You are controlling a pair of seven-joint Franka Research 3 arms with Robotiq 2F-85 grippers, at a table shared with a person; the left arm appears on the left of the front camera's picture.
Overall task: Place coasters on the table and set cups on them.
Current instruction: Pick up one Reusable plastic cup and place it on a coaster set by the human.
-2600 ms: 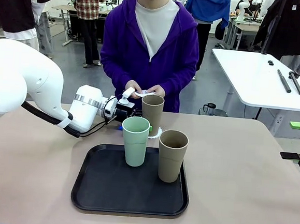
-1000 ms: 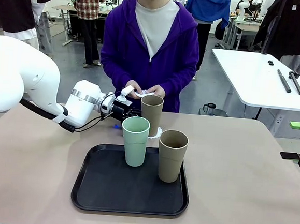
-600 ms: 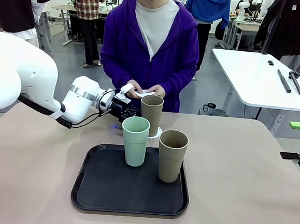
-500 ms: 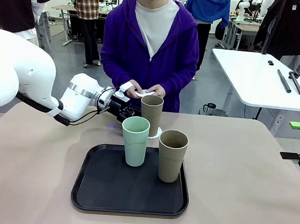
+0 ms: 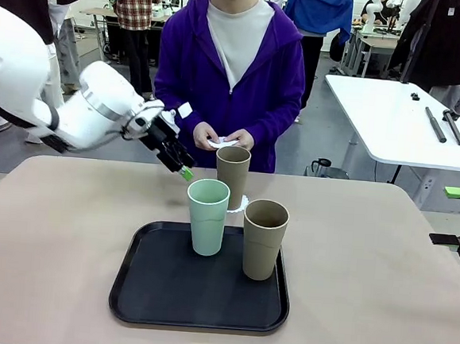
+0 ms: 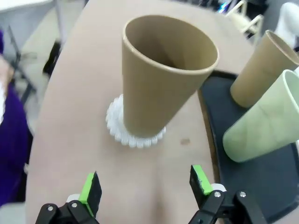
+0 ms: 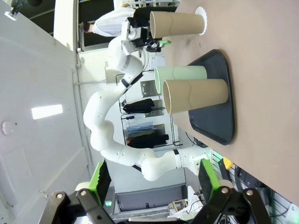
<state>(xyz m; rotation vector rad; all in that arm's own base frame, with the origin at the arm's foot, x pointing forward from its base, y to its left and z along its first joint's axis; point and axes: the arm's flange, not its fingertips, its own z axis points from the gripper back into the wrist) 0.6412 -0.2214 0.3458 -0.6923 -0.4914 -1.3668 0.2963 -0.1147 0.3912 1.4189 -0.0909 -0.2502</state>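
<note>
A tan cup (image 5: 233, 167) stands upright on a white scalloped coaster (image 5: 243, 203) on the beige table (image 5: 58, 230), just beyond the tray. In the left wrist view the same cup (image 6: 163, 79) rests on its coaster (image 6: 133, 136). My left gripper (image 5: 181, 168) hovers up and to the left of that cup, open (image 6: 145, 186) and holding nothing. A mint green cup (image 5: 207, 216) and a second tan cup (image 5: 264, 238) stand on the black tray (image 5: 164, 294). The person holds more white coasters (image 5: 224, 143) in both hands. My right gripper (image 7: 154, 182) is open and empty at the table's right edge (image 5: 450, 215).
The person in a purple hoodie stands at the far edge, right behind the tan cup. A white table (image 5: 393, 121) with dark tools stands at the back right. Bare tabletop lies on both sides of the tray.
My left gripper has drawn back from the tan cup and lifted up and to the left. The cup stays on its coaster. The right arm has not moved.
</note>
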